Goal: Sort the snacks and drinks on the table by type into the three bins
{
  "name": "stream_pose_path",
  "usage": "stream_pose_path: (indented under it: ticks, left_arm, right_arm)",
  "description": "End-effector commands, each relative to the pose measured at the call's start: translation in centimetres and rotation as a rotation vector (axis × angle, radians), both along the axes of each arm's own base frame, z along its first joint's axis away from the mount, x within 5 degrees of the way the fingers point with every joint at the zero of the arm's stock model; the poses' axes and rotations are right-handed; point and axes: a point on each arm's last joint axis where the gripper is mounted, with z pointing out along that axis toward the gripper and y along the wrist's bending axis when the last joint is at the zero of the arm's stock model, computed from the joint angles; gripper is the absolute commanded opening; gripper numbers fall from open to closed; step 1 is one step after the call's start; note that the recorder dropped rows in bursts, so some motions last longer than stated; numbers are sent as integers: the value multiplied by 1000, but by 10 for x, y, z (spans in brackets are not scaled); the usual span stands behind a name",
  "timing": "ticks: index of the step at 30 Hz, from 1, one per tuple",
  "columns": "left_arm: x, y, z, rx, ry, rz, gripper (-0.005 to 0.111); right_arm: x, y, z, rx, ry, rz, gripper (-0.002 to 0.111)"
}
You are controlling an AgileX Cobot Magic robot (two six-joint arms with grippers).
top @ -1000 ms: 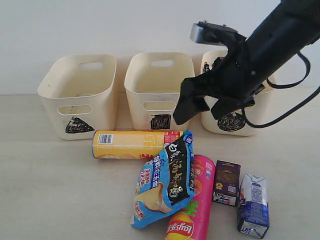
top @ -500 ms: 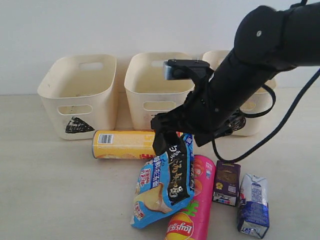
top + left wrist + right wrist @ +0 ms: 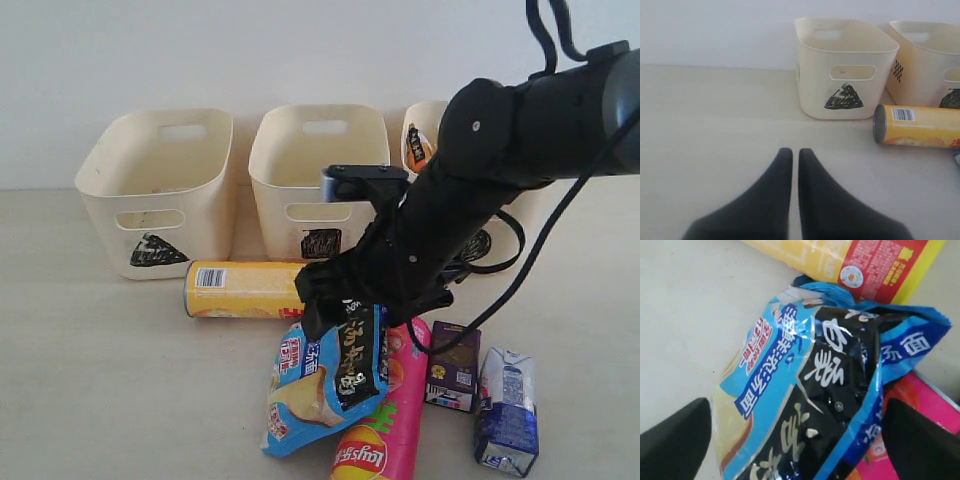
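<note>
My right gripper is open, one finger on each side of the blue-black bag, not closed on it. The bag lies over the pink Lay's can, next to the yellow can. A dark purple carton and a blue-and-white carton lie to the right. The orange-white-black bag sticks up in the circle bin, largely hidden by my arm. My left gripper is shut over bare table.
The triangle bin and the square bin stand along the back wall, with nothing showing inside them. A black cable loops off the right arm above the cartons.
The right arm has swung down and left from in front of the circle bin to the blue-black bag, its open fingers now straddling it. The snacks and cartons have not moved.
</note>
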Motion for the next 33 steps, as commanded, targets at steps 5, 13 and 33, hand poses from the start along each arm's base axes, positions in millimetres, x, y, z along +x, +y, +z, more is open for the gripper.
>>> stream_pose_path:
  ticks: [5, 13, 33]
  left_arm:
    - [0, 0, 1, -6, -9, 5, 4]
    - [0, 0, 1, -6, -9, 5, 4]
    - [0, 0, 1, -6, -9, 5, 4]
  right_arm:
    - [-16, 32, -5, 18, -54, 86, 83]
    - [-20, 46, 2, 51, -104, 102, 83]
    - [-10, 53, -23, 18, -145, 109, 65]
